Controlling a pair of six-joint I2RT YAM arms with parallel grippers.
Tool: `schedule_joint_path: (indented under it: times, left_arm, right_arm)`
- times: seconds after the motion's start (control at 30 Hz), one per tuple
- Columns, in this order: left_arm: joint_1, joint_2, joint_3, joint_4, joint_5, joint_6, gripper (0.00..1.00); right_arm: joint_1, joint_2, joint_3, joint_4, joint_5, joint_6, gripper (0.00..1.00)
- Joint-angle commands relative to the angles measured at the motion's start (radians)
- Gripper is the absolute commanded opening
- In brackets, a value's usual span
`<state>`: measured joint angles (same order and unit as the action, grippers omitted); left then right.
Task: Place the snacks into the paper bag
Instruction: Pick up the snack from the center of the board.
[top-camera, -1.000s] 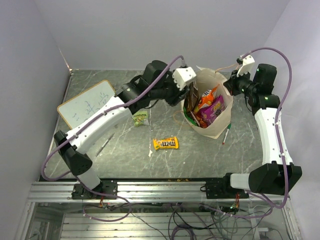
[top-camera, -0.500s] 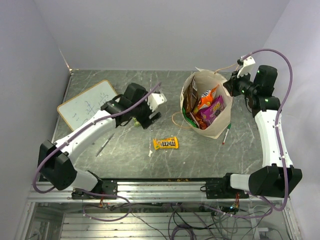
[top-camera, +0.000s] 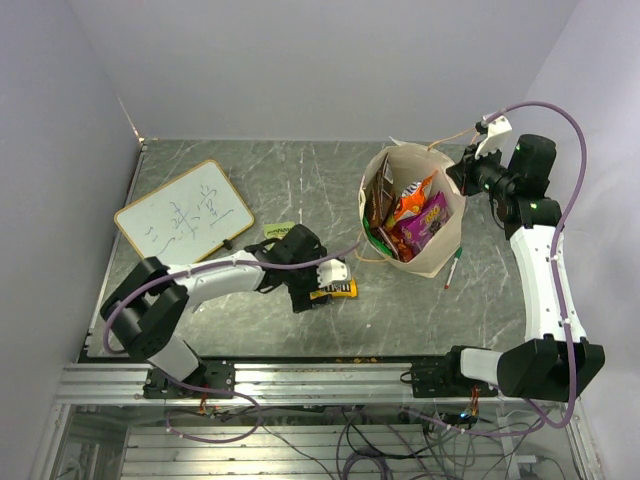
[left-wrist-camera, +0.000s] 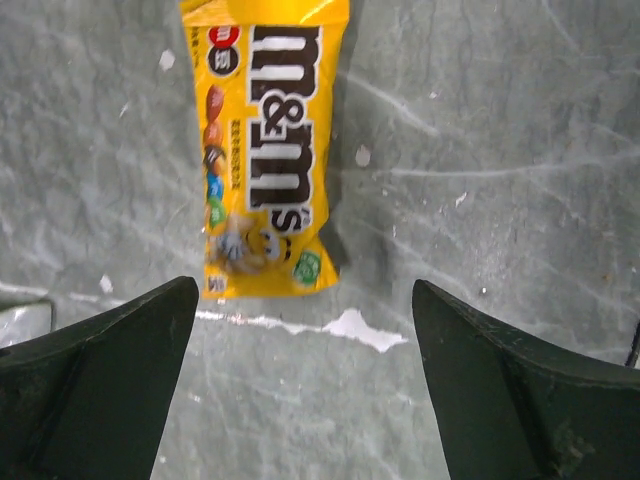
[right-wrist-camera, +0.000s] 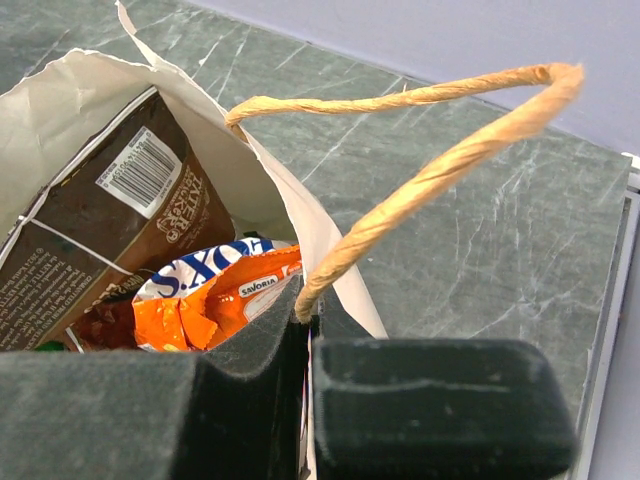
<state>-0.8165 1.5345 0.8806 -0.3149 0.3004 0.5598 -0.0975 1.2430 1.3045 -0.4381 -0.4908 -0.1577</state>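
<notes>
Grey-green marble table (top-camera: 430, 315): left gripper (left-wrist-camera: 300, 300) has swung back from paper bag (top-camera: 438, 258), now low over yellow M&M's packet (left-wrist-camera: 265, 150) near centre, fingers wide, nothing gripped. Right gripper (right-wrist-camera: 305, 350) pinches bag's right rim. Small green packet (top-camera: 281, 229) also waits outside.

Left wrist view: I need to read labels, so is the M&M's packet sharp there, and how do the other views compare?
Left wrist view: the M&M's packet is in focus, logo legible, small print smeared, shadow along its right edge. Right wrist view: the paper bag handle and the brown pouch barcode are crisp; the dark foreground is soft. Top external view: even light, lettering too small.
</notes>
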Motion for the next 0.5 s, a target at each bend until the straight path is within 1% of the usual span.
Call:
schedule_joint_path:
  times: [0.0, 0.13, 0.27, 0.4, 0.47]
  left_arm:
    - [-0.030, 0.062, 0.021, 0.112, 0.035, 0.021, 1.00]
    - [-0.055, 0.114, 0.042, 0.127, -0.011, 0.006, 0.99]
    - [-0.056, 0.121, 0.049, 0.164, -0.083, -0.009, 1.00]
    - [-0.055, 0.121, 0.044, 0.193, -0.116, -0.015, 1.00]
    - [-0.056, 0.125, 0.043, 0.201, -0.123, -0.018, 0.96]
  right_arm:
    - [-0.008, -0.034, -0.010, 0.071, -0.028, 0.005, 0.00]
    - [-0.012, -0.034, -0.016, 0.072, -0.034, 0.004, 0.00]
    - [-0.013, -0.034, -0.020, 0.073, -0.036, 0.004, 0.00]
    - [-0.013, -0.028, -0.024, 0.075, -0.041, 0.002, 0.00]
    - [-0.014, -0.022, -0.025, 0.074, -0.043, 0.000, 0.00]
